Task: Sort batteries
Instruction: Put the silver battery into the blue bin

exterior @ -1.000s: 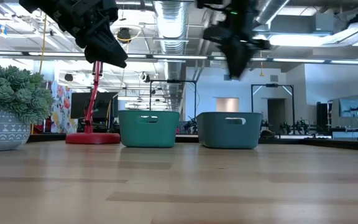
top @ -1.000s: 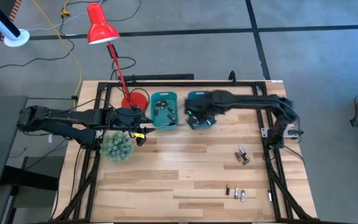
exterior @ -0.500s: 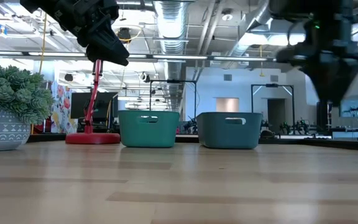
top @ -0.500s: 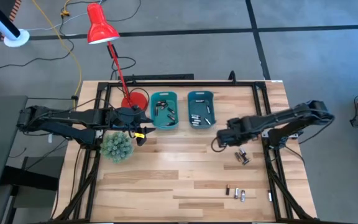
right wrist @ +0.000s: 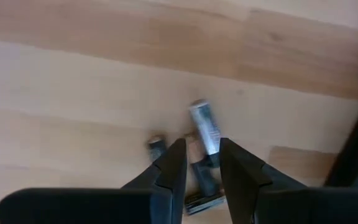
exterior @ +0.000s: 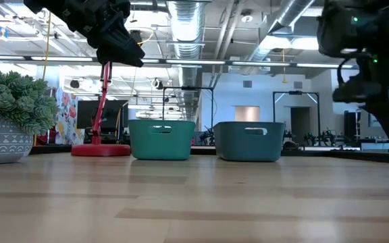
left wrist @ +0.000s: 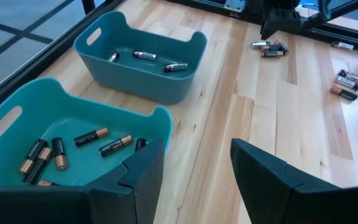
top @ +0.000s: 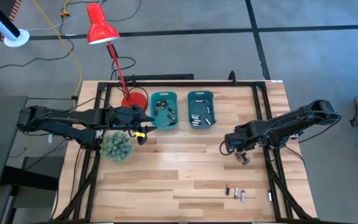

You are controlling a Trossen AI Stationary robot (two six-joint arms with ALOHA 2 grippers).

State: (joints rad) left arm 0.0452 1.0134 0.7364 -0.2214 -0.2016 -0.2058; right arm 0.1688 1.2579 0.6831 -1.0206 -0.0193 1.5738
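Note:
Two teal bins stand at the table's far middle, the left bin [top: 153, 112] and the right bin [top: 189, 111]; the left holds dark, copper-ended batteries [left wrist: 101, 143], the right silver ones. A loose pile of batteries [top: 243, 156] lies on the table toward the right side. Another small group [top: 236, 193] lies near the near edge. My right gripper [top: 234, 145] hangs low over the pile, open by a narrow gap, with a silver battery [right wrist: 204, 127] just past its tips [right wrist: 199, 163]. My left gripper [top: 140, 133] waits open beside the left bin's near corner [left wrist: 160, 121].
A green spiky plant in a pot [top: 116, 147] sits next to the left arm. A red desk lamp [top: 101, 28] has its base [top: 134, 99] left of the bins. The black frame rail [top: 267, 149] runs close to the pile. Bare wood lies mid-table.
My right gripper has swung from above the right bin toward the table's right and near side, then come down over the loose pile of batteries. The left arm has kept still.

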